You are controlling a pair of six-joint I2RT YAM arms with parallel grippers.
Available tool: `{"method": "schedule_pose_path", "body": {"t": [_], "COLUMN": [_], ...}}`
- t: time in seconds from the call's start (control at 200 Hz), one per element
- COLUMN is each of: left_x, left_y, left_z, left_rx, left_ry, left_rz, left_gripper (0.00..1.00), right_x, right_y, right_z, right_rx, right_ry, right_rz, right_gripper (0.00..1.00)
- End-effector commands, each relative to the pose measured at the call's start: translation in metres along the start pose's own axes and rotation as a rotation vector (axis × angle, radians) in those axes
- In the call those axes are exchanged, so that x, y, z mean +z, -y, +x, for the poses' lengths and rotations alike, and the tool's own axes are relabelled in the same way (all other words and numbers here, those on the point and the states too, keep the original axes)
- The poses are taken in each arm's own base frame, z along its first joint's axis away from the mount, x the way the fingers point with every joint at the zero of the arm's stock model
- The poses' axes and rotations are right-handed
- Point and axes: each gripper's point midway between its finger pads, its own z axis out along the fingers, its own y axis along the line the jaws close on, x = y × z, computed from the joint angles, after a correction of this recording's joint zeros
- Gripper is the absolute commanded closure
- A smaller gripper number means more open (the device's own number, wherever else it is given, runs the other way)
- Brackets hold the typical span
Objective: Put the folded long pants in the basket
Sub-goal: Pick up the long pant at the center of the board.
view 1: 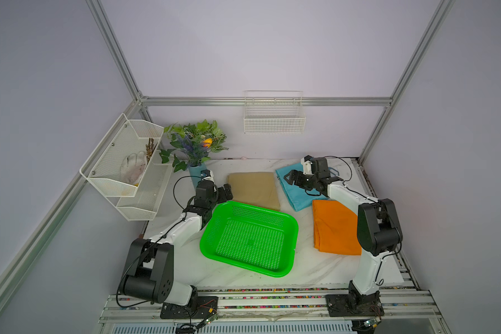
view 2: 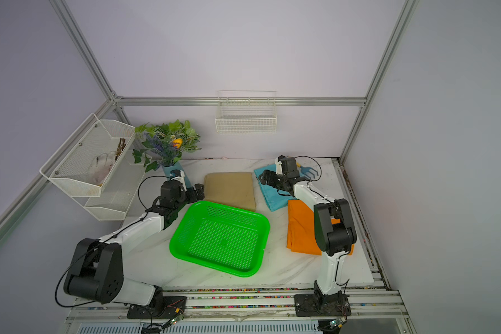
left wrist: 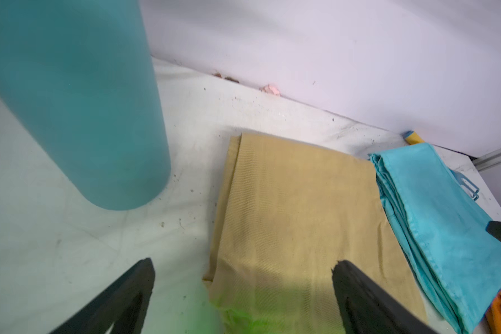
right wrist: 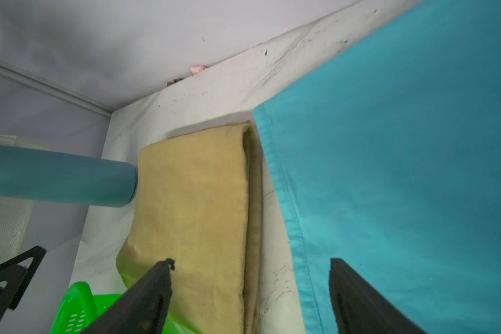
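Broadly, nothing is packed yet. On the table (view 1: 315, 269) the green basket (view 1: 249, 243) sits empty near the front, and all three folded pants lie outside it. The orange pants (view 1: 334, 228) lie to its right, partly hidden by the right arm. The tan pants (view 1: 255, 188) lie right against its far rim. The teal pants (view 1: 294, 193) lie just behind the orange ones and just beside the tan.

Our first worry is the basket. It looks light, so a dragged garment could catch the rim and shove or tip it. Next come the folds: a pinch on the top layer alone would let a stack unfurl and drape over the edge.

The blue vase (view 1: 196, 173) stands just beside the left wrist, and a wide swing could topple it. Our left gripper (left wrist: 243, 269) hangs spread open at the tan pants' near corner, grasping nothing. Our right gripper (right wrist: 252, 266), jaws also apart and empty, straddles the teal pants' edge, so one finger might snag the tan cloth too.

Lastly, a little blue garden fork (view 2: 310, 172) lies at the teal pants' far edge. We cannot tell whether it is tucked under, and it might ride along.
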Motion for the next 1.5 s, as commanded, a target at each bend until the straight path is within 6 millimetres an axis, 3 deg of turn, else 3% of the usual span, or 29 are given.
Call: {"method": "schedule_pose_path", "body": {"t": [0.0, 0.135, 0.33, 0.58, 0.855, 0.935, 1.09, 1.275, 1.495], "left_x": [0.018, 0.039, 0.059, 0.052, 0.043, 0.04, 0.042, 0.062, 0.102], "left_y": [0.012, 0.009, 0.006, -0.005, -0.016, -0.016, -0.01, 0.004, 0.0], "left_z": [0.001, -0.003, 0.0, 0.001, 0.001, 0.001, 0.003, 0.009, 0.035], "left_rx": [-0.082, -0.073, -0.052, -0.057, -0.076, -0.075, -0.069, -0.104, -0.191], "left_ry": [-0.042, -0.052, -0.116, -0.111, -0.115, -0.115, -0.128, -0.147, -0.243], "left_rz": [0.023, -0.011, -0.046, -0.075, -0.084, -0.079, -0.035, 0.064, 0.098], "left_gripper": [0.0, 0.0, 0.0, 0.0, 0.0, 0.0, 0.0, 0.0, 0.0], "right_x": [0.022, 0.049, 0.073, 0.098, 0.129, 0.134, 0.137, 0.13, 0.118], "right_y": [-0.012, -0.023, -0.009, 0.002, -0.017, -0.017, -0.019, -0.022, -0.018], "right_z": [0.028, 0.048, 0.067, 0.094, 0.118, 0.118, 0.11, 0.103, 0.105], "right_rx": [0.031, 0.023, 0.071, 0.096, 0.097, 0.11, 0.12, 0.105, 0.084], "right_ry": [-0.117, -0.178, -0.234, -0.313, -0.382, -0.376, -0.345, -0.323, -0.319], "right_rz": [0.011, 0.03, 0.06, 0.058, 0.014, 0.015, 0.008, 0.014, 0.042], "right_gripper": [0.13, 0.15, 0.16, 0.16, 0.23, 0.32, 1.0, 1.0, 1.0]}}
